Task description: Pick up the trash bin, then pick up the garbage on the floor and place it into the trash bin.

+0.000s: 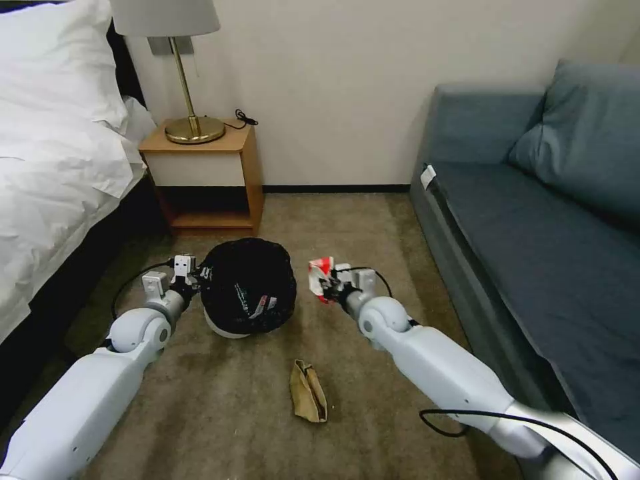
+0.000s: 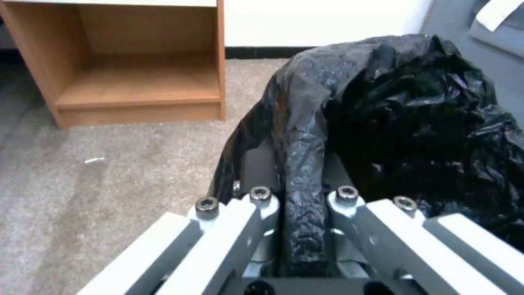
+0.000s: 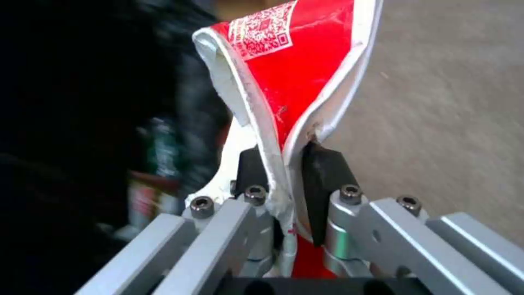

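The left gripper (image 2: 297, 213) is clamped on the bagged rim of the trash bin (image 1: 248, 285), holding it mid-carpet in front of the nightstand (image 1: 203, 173). The right gripper (image 3: 286, 180) pinches a red-and-white packet (image 3: 297, 69) just beside the bin's right edge, so the bin's opening lies to the packet's left. I judge that a short leftward carry decides the drop. A brown paper bag (image 1: 308, 391) lies on the floor (image 1: 220, 400), lengthwise toward the robot, nearer the right arm.
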